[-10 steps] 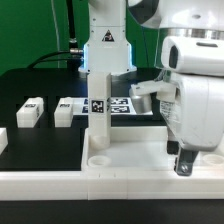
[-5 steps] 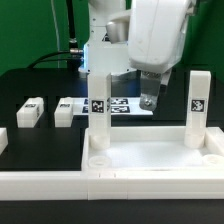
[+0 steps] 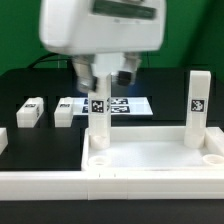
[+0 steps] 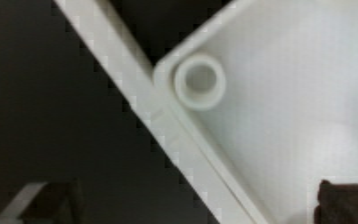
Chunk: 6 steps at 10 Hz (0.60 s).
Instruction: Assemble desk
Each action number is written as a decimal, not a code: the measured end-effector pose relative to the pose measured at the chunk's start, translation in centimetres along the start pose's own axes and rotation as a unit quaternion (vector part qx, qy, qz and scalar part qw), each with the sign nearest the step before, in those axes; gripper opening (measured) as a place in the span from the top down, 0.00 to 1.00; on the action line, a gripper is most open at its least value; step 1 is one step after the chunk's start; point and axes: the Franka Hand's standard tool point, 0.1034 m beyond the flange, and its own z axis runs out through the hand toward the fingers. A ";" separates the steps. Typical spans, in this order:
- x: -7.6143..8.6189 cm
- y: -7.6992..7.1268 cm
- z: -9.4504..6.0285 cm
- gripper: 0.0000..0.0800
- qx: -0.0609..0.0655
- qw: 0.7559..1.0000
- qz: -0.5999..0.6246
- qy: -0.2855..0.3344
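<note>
The gripper (image 3: pixel 105 76) hangs at 12 o'clock in the exterior view, just above 1 upright leg (image 3: pixel 98 120). Its fingers (image 4: pixel 30 202) are wide apart and hold nothing. The desk top (image 3: pixel 150 158) lies at 6 o'clock. A 2nd leg (image 3: pixel 197 104) stands in it at 3 o'clock. 2 loose legs (image 3: pixel 31 112) (image 3: pixel 66 112) lie at 9 o'clock. The wrist view shows 1 round socket (image 4: pixel 199 80).

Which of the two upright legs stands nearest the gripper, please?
The upright leg on the exterior view's left, just below the gripper; the right-hand leg stands well aside.
</note>
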 end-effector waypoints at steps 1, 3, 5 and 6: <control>-3.0 1.0 0.0 0.19 0.006 0.999 0.038 -0.004; -5.0 2.3 0.3 0.19 0.010 0.990 0.139 -0.013; -4.7 2.0 0.3 0.19 0.011 0.981 0.193 -0.013; -4.9 2.1 0.3 0.19 0.015 0.975 0.221 -0.010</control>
